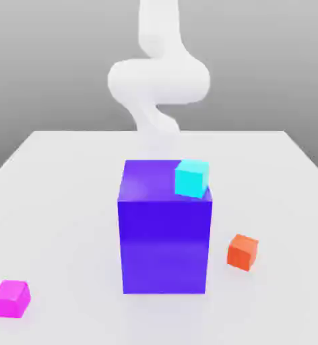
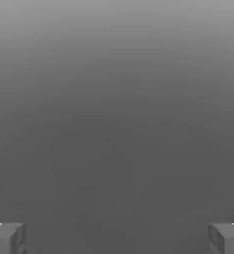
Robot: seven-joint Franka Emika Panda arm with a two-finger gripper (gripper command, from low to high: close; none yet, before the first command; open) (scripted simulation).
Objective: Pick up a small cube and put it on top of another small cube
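Note:
The small magenta cube point(image 1: 11, 298) lies on the white table point(image 1: 60, 202) near the front edge, at the exterior view's left. A small cyan cube point(image 1: 191, 178) rests on the top right corner of a big blue-violet block point(image 1: 164, 232) in the middle of the table. A small orange-red cube point(image 1: 243, 252) sits on the table to the block's right. In the hand view my gripper point(image 2: 117, 238) stands open, its two grey fingertips point(image 2: 9, 238) wide apart with nothing between them, facing plain grey background. The white arm point(image 1: 158, 81) rises behind the block.
The big blue-violet block stands tall at the table's centre, between the magenta cube and the orange-red cube. Bare table surface stretches to the left of the block and behind it.

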